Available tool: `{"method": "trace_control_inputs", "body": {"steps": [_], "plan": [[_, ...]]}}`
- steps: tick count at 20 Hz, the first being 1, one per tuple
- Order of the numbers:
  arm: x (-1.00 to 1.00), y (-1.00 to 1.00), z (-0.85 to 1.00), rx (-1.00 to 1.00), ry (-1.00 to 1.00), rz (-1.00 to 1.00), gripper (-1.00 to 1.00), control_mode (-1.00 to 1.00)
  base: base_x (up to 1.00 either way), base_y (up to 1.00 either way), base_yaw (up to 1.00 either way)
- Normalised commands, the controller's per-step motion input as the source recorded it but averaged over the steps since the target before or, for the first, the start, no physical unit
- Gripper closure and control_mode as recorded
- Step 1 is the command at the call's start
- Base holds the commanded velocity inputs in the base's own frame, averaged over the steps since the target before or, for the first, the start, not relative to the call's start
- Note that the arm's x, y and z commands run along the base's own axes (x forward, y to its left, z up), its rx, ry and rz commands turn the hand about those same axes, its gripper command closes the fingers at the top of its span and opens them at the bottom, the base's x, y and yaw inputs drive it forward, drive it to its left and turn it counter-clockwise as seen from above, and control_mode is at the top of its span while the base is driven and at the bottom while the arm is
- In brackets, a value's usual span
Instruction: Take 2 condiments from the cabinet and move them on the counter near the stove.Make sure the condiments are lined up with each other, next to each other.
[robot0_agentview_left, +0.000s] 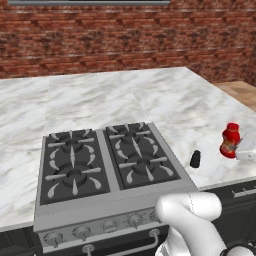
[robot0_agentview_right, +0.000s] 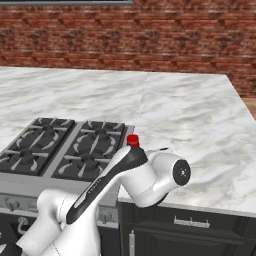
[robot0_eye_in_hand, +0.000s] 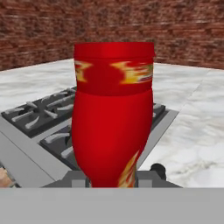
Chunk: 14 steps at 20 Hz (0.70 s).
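1. Left base view: the stove (robot0_agentview_left: 107, 172) is seen set into the counter (robot0_agentview_left: 165, 95), its four burners under black grates and a row of knobs along the steel front. To the right of the stove, a small black bottle (robot0_agentview_left: 195, 159) is seen standing upright on the marble. Farther right, near the counter's front edge, the red bottle (robot0_agentview_left: 230, 140) is shown upright, with the gripper (robot0_agentview_left: 243, 150) pressed against its right side at the frame edge. A brick wall (robot0_agentview_left: 125, 40) is seen behind the counter.

2. Right base view: the arm is folded in front of the counter edge; the red cap of the red bottle (robot0_agentview_right: 133, 140) is visible just above the arm, right of the stove (robot0_agentview_right: 65, 150).

3. Hand view: the red bottle (robot0_eye_in_hand: 113, 113) is shown close and upright, its narrow middle between the finger tips (robot0_eye_in_hand: 146, 177); the gripper is clamped on it. The black bottle's top (robot0_eye_in_hand: 157, 169) is glimpsed low beside it, with the stove grates (robot0_eye_in_hand: 43, 111) behind.
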Motion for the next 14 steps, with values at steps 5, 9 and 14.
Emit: {"method": "trace_control_inputs", "body": {"steps": [5, 9, 14], "plan": [[0.14, 0.0, -0.41, 0.0, 0.0, 0.0, 1.0, -1.0, 0.0, 0.0, 0.0], [0.08, -0.01, -0.4, 0.01, -0.01, 0.0, 1.0, -1.0, 0.0, 0.0, 0.0], [0.17, -0.18, -0.18, 0.11, 0.0, 0.0, 1.0, -1.0, 0.0, 0.0, 0.0]]}}
